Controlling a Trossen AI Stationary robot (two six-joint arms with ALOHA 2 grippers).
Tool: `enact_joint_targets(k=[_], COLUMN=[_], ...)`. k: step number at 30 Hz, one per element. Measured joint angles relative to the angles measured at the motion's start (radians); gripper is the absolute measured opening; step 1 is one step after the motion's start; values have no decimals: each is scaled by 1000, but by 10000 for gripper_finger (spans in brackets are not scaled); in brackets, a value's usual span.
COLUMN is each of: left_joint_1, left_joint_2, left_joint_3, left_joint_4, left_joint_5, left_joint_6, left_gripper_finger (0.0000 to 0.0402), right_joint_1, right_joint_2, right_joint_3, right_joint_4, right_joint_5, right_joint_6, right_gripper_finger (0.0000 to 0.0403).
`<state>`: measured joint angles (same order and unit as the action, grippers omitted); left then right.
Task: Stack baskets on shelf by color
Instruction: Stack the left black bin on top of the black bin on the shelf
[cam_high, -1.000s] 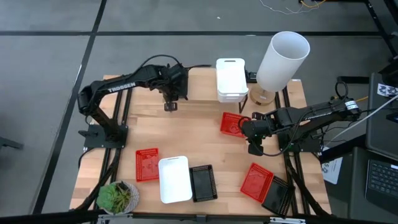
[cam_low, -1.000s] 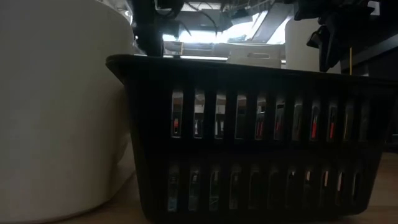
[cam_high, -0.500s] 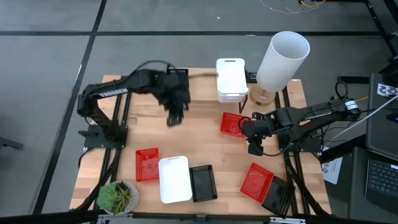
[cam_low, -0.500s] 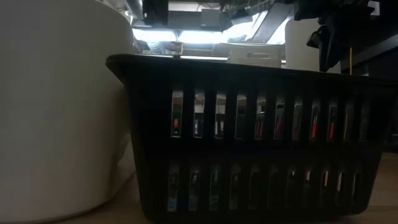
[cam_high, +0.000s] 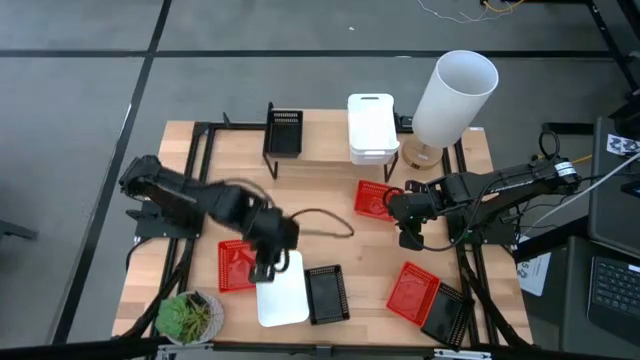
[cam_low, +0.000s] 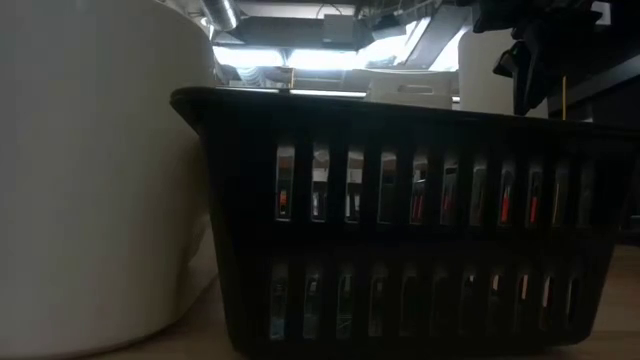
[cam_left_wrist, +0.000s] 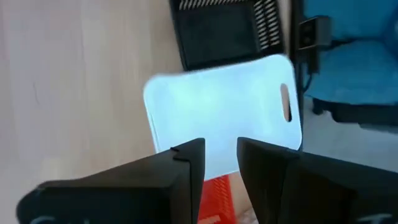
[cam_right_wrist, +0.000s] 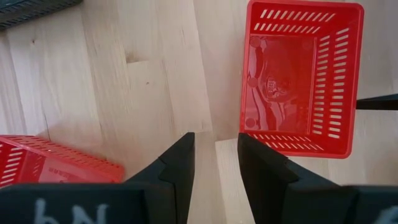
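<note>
The left end effector (cam_high: 263, 268) is hovering over the far end of the white basket (cam_high: 280, 289) lying on the table (cam_high: 330, 240), its fingers (cam_left_wrist: 186, 168) standing slightly apart with nothing between them. A black basket (cam_high: 285, 131) is sitting on the shelf (cam_high: 320, 150) beside stacked white baskets (cam_high: 371, 127). The right end effector (cam_high: 408, 238) is waiting near a red basket (cam_high: 374, 199), fingers parted and empty.
</note>
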<state>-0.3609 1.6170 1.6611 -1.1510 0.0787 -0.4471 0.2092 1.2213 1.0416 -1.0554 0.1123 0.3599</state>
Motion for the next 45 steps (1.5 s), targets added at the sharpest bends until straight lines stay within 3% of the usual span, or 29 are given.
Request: enact_joint_targets(k=[4,7,14,18,27,30,34,45], left_joint_1=[-82,-116,-92,-47,-6,-13,-22,32], left_joint_2=[0,0,39,134,326,349,352,432], left_joint_3=[-120,-203,-299,-278,-221,-199,-169,-168], left_joint_4=[11,150,741,770,713,717,744,641], left_joint_5=[-47,-83,-256,-271,-179,-144,-22,-43], left_joint_6=[-217,-296,-132,-91,-90,-68,-40,-30], left_gripper_finger=[86,86,86,85,85,85,85,85], right_joint_1=[0,0,0,15,110,137,161,169], right_joint_2=[0,0,0,-3,-33,-39,-42,-42], right_joint_3=[0,0,0,0,0,1,0,0], right_joint_4=[0,-1,-41,-106,-129,-130,-129,-121], right_joint_5=[0,0,-31,-110,-115,-114,-114,-106], right_joint_6=[-2,-2,10,119,221,242,241,240], right_gripper_finger=[121,121,121,121,121,121,121,121])
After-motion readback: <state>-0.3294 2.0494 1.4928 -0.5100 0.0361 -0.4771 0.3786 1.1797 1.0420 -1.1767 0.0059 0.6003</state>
